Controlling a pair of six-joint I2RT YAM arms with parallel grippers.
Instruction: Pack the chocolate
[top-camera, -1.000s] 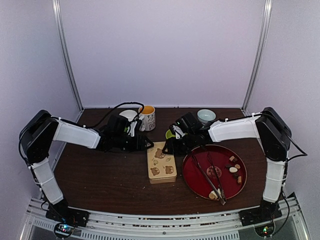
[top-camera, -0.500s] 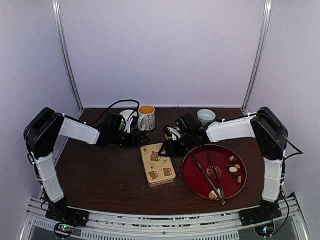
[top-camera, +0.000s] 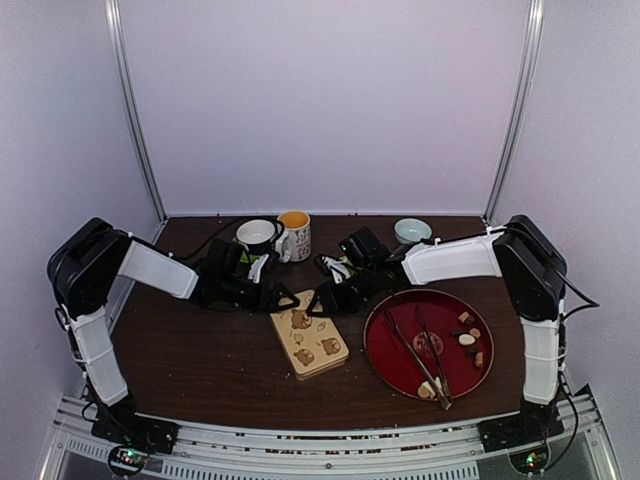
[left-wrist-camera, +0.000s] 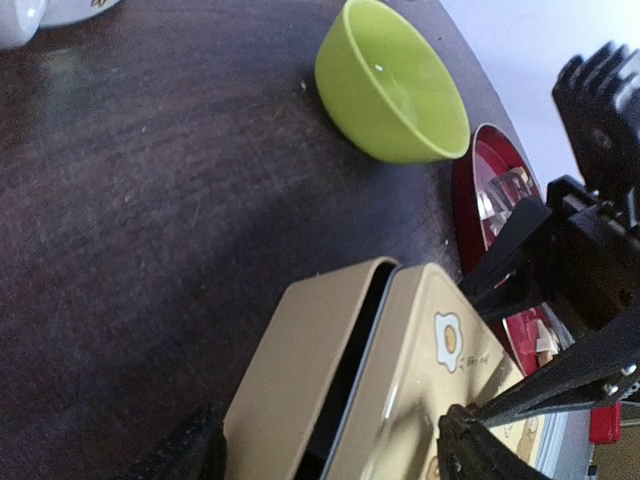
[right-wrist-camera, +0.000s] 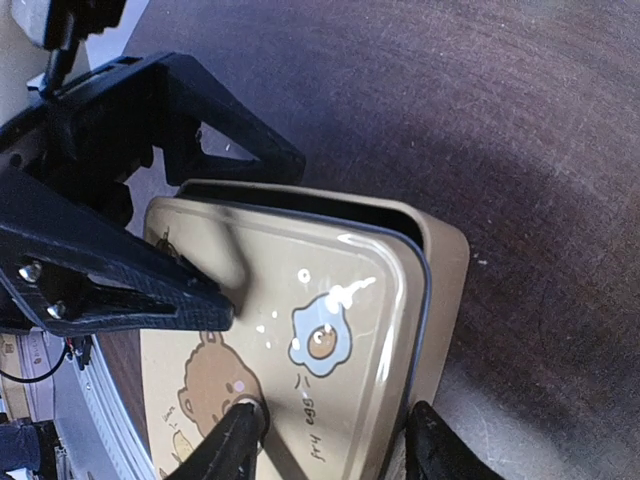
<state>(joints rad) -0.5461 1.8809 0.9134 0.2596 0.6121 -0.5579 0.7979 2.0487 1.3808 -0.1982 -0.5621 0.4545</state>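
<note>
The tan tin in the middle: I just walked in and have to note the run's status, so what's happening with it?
Both arms are working on the tan tin. The left end effector and right end effector straddle its far end, and the lid sits ajar there; whether either is clamping is unclear. The chocolate lies on the red tray beside the tongs, not yet packed.

Looks like a robotics lab test booth to me, not anybody's kitchen. Plain pale wall panels (top-camera: 320, 110) close it in on three sides, with bare metal posts (top-camera: 135, 110) in the corners. A dark wooden worktop (top-camera: 200, 350) sits inside. A white-and-black left arm (top-camera: 150, 268) and right arm (top-camera: 460, 258) are bolted to an aluminium rail (top-camera: 320, 455) at the near edge.
</note>
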